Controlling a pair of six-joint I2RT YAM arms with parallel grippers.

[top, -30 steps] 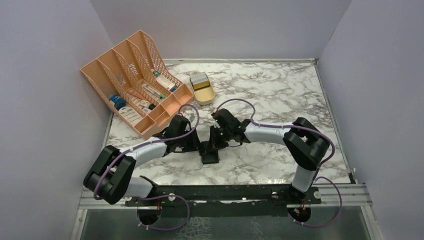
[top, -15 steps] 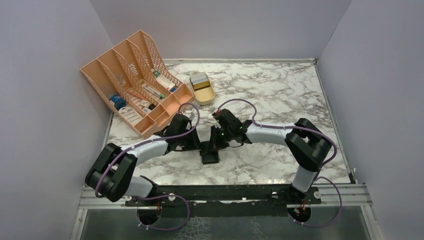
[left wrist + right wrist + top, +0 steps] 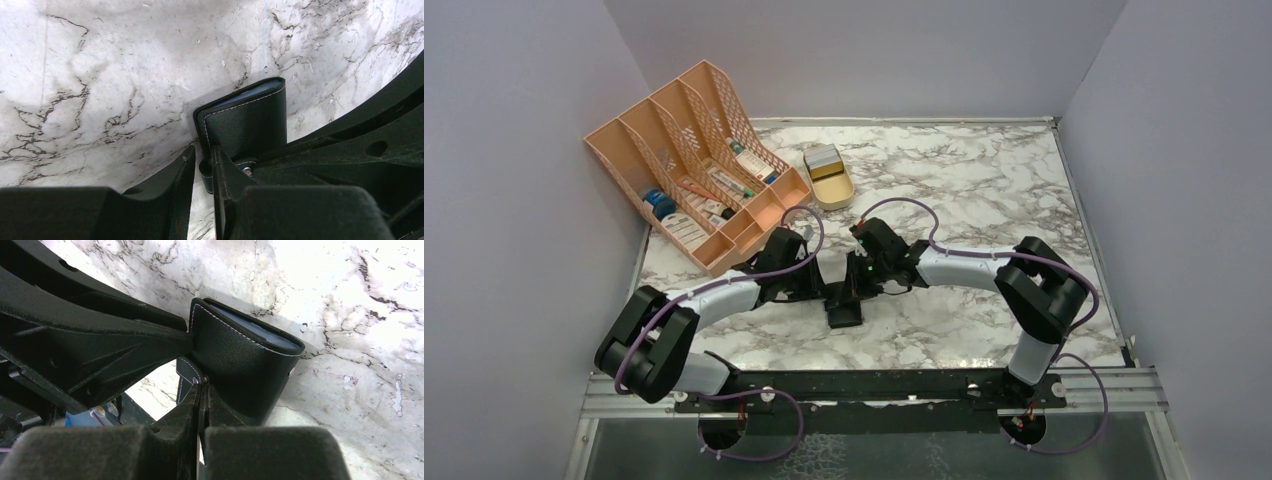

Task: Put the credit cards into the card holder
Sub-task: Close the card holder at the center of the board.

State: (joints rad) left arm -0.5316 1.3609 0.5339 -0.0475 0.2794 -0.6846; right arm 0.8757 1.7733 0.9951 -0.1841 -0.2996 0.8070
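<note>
From above, both arms bend inward and meet over the near middle of the marble surface (image 3: pixel 984 170). The left pincer (image 3: pixel 822 291) and the right pincer (image 3: pixel 856 288) nearly face each other, and the black card holder (image 3: pixel 844 313) sits just below the two tips, on the near side of them. Far off to the left, beyond the left pincer, stands a peach file rack (image 3: pixel 689 150). An oval tin (image 3: pixel 830 180) lies well beyond both pincers.

In the left wrist view, the card holder (image 3: pixel 247 122) stands up from the surface just ahead and slightly right of the left pincer (image 3: pixel 204 156). Its stitched near corner reaches the mouth of the jaws. The jaws stand a little apart with a small dark tab in the gap, and I cannot tell whether they pinch anything. The right pincer's black body crosses in from the right and meets the card holder's lower edge.

In the right wrist view, the right pincer (image 3: pixel 201 386) is closed, with its tips together on a narrow stitched strap (image 3: pixel 186 371) at the card holder's lower left. The card holder (image 3: pixel 245 360) rises straight ahead of these tips. It is slightly spread at the top, showing a blue-grey lining (image 3: pixel 255 327). The left pincer reaches in from the left and touches its left edge.

No loose credit cards can be made out in any view.
</note>
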